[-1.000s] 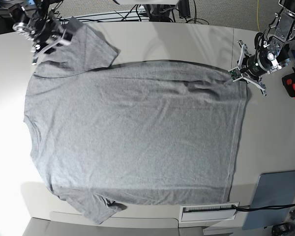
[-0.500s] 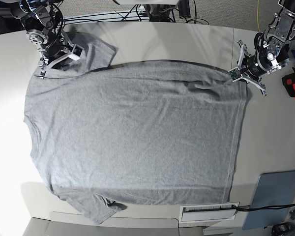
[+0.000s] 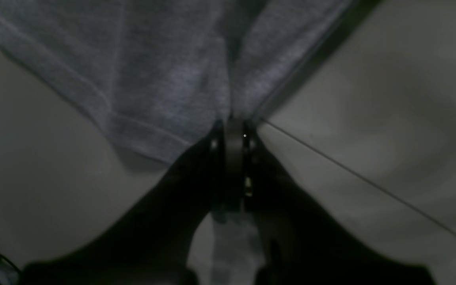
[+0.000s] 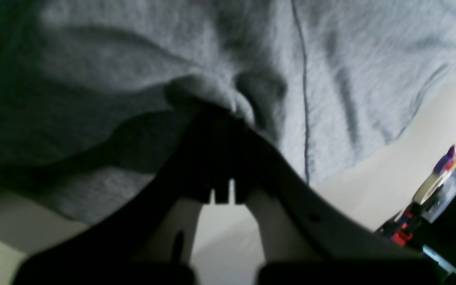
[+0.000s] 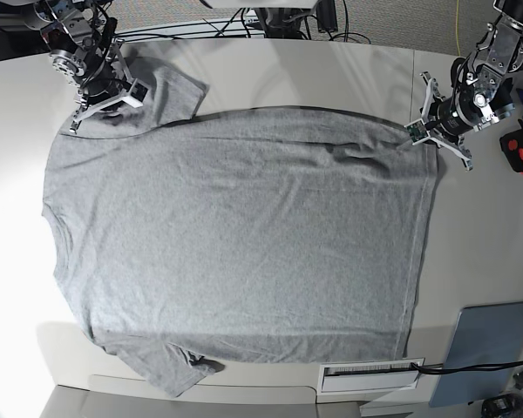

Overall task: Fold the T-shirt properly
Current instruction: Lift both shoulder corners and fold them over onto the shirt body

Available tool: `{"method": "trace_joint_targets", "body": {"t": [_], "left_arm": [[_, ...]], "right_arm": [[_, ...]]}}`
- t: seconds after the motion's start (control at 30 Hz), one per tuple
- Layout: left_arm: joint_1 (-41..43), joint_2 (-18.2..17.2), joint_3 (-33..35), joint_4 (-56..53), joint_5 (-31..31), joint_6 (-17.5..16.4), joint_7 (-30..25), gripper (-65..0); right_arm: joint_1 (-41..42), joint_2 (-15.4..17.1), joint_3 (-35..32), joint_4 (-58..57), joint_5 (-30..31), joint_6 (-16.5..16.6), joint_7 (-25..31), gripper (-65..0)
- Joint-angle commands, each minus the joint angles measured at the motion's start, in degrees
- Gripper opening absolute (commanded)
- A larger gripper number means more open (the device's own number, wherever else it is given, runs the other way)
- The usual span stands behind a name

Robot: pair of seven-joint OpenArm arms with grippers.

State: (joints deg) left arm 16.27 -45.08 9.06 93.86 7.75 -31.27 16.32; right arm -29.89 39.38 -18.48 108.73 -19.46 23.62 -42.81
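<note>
T-shirt [image 5: 235, 244] lies spread flat on table [image 5: 331, 74], both pincers clamped on it.

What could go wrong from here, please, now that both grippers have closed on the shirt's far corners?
The right gripper pinches only a small bunch of the T-shirt near the sleeve, so the cloth may slip out when lifted. The left gripper holds the hem corner at its very edge; an uneven pull could skew the fold or drag the flat shirt across the table.

The T-shirt [image 5: 244, 244] lies spread across the table [image 5: 331, 70], filling the frame's centre, with the right gripper [image 5: 105, 103] on its upper-left sleeve, the left gripper [image 5: 418, 132] at its upper-right corner, and a flat panel [image 5: 488, 348] lower right.
</note>
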Motion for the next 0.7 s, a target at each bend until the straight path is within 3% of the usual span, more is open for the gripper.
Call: {"method": "trace_joint_targets", "body": {"t": [0.0, 0.1, 0.43, 0.67], "left_arm": [[0.42, -1.33, 0.09, 0.13, -1.18, 0.74, 1.31, -65.0], [1.25, -2.86, 0.09, 1.03, -5.01, 3.87, 4.79, -65.0], [10.45, -10.86, 0.09, 9.16, -7.21, 3.80, 9.86, -65.0], [17.07, -13.81, 0.09, 12.94, -7.93, 4.92, 13.27, -65.0]], "right_arm": [[-1.46, 1.11, -0.17, 1.53, 1.46, 1.40, -1.44, -65.0], [-4.81, 2.43, 0.55, 5.64, 1.44, 1.40, -2.54, -65.0], [-19.78, 2.51, 10.60, 12.96, 2.10, 1.42, -3.98, -65.0], [-25.66, 2.36, 11.47, 15.85, 2.01, 1.42, -5.27, -65.0]]}}
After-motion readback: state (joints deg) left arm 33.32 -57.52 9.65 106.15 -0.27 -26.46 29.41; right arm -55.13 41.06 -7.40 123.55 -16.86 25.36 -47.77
